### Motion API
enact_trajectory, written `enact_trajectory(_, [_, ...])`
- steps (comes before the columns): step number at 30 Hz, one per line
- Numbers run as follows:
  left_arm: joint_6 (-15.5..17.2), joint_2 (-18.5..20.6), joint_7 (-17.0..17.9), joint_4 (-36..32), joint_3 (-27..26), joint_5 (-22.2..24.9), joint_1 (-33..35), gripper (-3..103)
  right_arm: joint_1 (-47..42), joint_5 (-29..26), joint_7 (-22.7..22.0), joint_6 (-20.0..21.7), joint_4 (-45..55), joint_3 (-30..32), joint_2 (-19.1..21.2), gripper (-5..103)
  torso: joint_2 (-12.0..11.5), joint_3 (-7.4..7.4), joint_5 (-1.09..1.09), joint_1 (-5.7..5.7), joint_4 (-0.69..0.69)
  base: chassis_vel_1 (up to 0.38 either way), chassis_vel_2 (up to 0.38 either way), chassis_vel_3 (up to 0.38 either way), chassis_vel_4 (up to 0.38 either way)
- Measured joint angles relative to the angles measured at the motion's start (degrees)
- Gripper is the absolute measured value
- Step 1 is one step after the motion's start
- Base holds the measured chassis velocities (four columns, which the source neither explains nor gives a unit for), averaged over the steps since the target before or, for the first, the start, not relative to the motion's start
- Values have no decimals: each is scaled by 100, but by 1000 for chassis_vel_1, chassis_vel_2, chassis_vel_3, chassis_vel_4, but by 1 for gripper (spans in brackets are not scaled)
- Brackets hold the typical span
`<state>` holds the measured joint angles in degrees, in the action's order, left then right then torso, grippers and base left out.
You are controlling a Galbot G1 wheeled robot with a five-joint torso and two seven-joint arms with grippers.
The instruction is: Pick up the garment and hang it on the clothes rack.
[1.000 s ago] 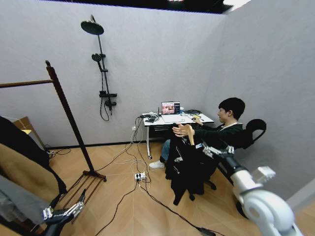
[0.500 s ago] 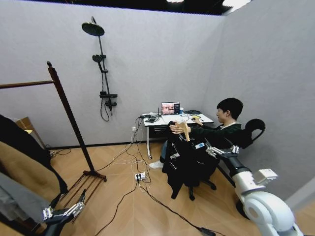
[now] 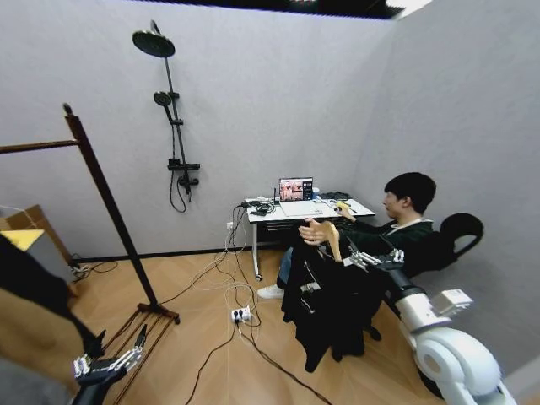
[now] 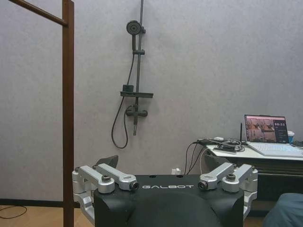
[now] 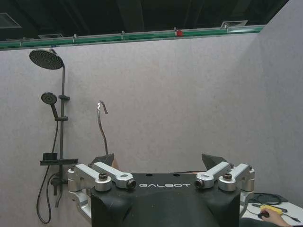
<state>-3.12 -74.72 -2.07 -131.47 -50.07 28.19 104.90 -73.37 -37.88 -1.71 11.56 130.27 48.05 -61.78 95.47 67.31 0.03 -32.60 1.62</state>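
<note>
Seen from a shifted camera, with the rack and shower slid leftward and the desk and person rightward against a second ago; tall dark reddish-brown wooden clothes rack (image 3: 99,196) standing at far left, well apart from the black short-sleeved T-shirt on its light wooden hanger (image 3: 329,291); shirt dangling right of centre before a seated person's hand (image 3: 312,230), a little further right and lower than earlier; right gripper (image 3: 364,259) beside the hanger, grip impossible to judge; left gripper (image 3: 108,364) parked low, fingers spread.
</note>
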Motion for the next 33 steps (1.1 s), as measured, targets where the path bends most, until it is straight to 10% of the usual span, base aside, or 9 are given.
enact_trajectory(13, [0, 0, -1, 0, 1, 0, -1, 100, -400, 944, 1025, -1128, 242, -216, -309, 100, -3, 2, -3, -5, -1, -206, 209, 186, -181])
enact_trajectory(20, [0, 0, -1, 0, 1, 0, 1, 100, -691, 1921, -352, -853, 890, 124, -534, 100, 5, -4, -3, 10, 2, 64, -59, -51, 56])
enact_trajectory(33, [0, 0, -1, 0, 1, 0, -1, 100, -1258, 2083, -587, -756, 1321, -759, -1003, 100, 0, 0, -3, -1, 1, 1, 1, 7, 0])
